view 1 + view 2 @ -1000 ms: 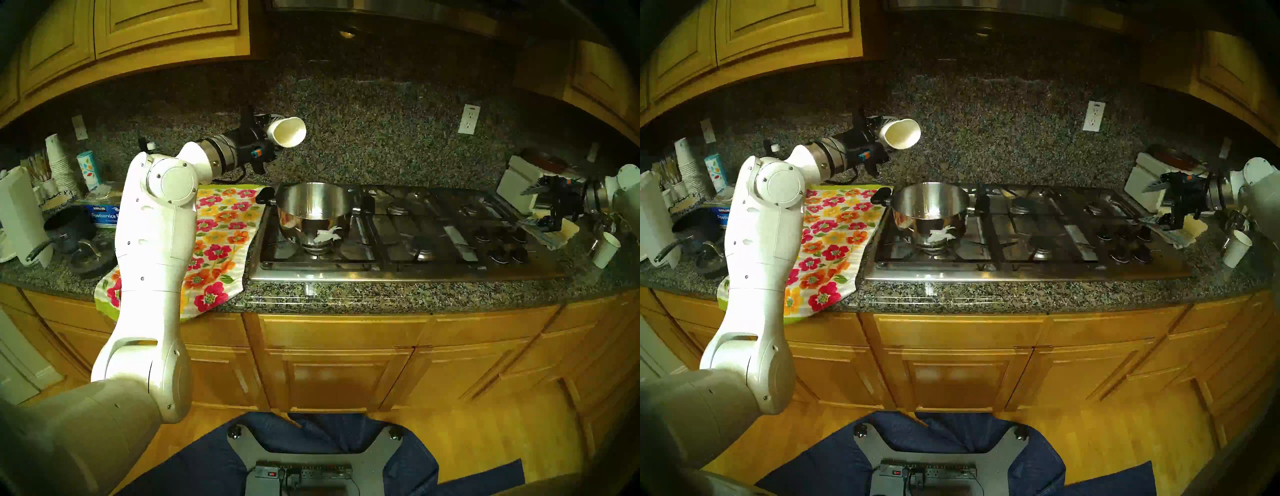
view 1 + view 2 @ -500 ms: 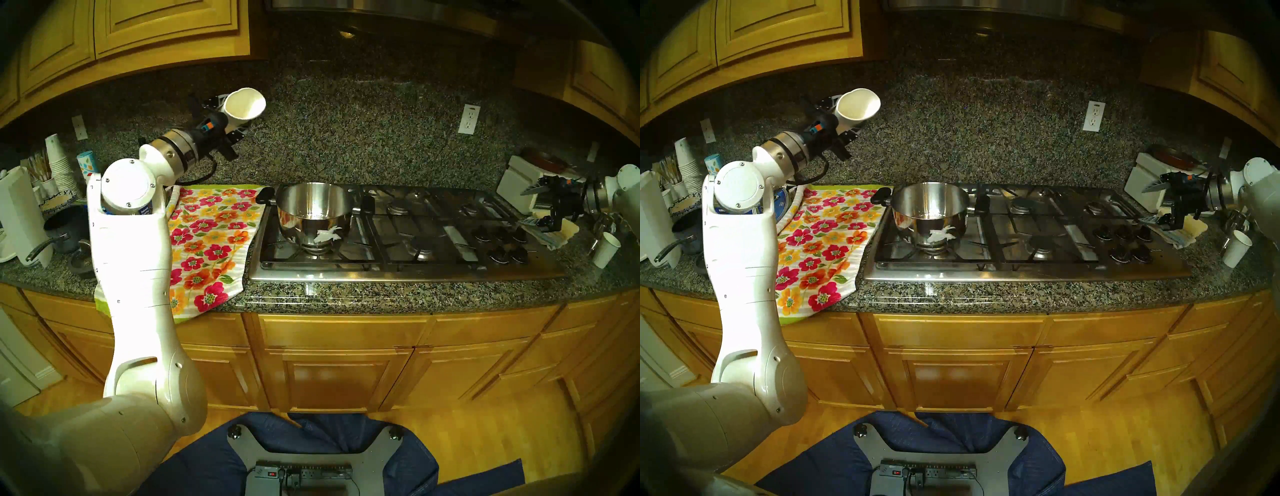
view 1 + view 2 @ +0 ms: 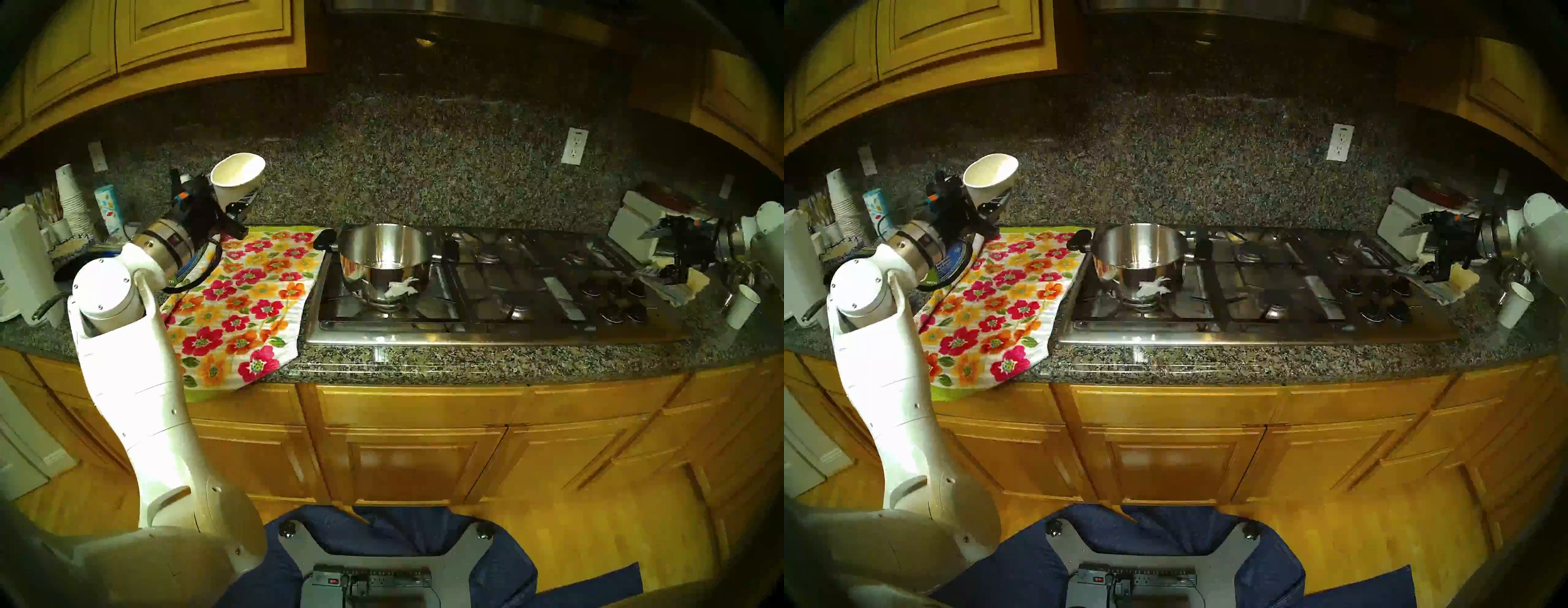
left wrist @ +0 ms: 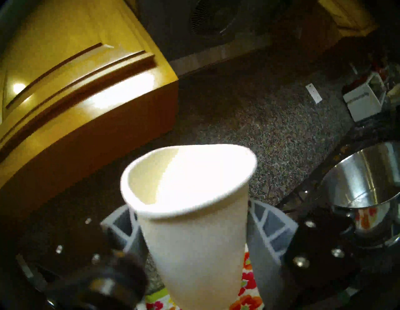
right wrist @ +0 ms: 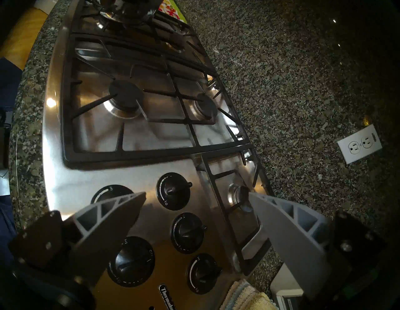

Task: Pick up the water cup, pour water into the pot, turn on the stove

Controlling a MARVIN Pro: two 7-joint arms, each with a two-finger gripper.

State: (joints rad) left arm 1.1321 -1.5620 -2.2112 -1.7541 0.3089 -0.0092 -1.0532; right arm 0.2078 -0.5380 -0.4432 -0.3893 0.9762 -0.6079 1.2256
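My left gripper (image 3: pixel 234 196) is shut on the white paper water cup (image 3: pixel 237 175). It holds the cup in the air above the back left of the floral towel, well to the left of the pot, with the mouth up and slightly tilted. In the left wrist view the cup (image 4: pixel 194 249) sits between both grey fingers (image 4: pixel 268 227). The shiny steel pot (image 3: pixel 384 254) stands on the stove's (image 3: pixel 509 336) left front burner, with its torn sticker facing me. My right gripper (image 3: pixel 654 253) is open and empty, and hovers beside the black knobs (image 5: pixel 184 227).
A floral towel (image 3: pixel 254 297) covers the counter left of the stove. A stack of white cups (image 3: pixel 70 199) and clutter stand at the far left. A smaller white cup (image 3: pixel 742 305), a yellow cloth (image 3: pixel 695 280) and a white box (image 3: pixel 636 229) are at the right.
My left arm swung the cup from above the pot's back left edge, leftward and down. The cup turned from lying sideways to nearly upright. My right arm has not moved.
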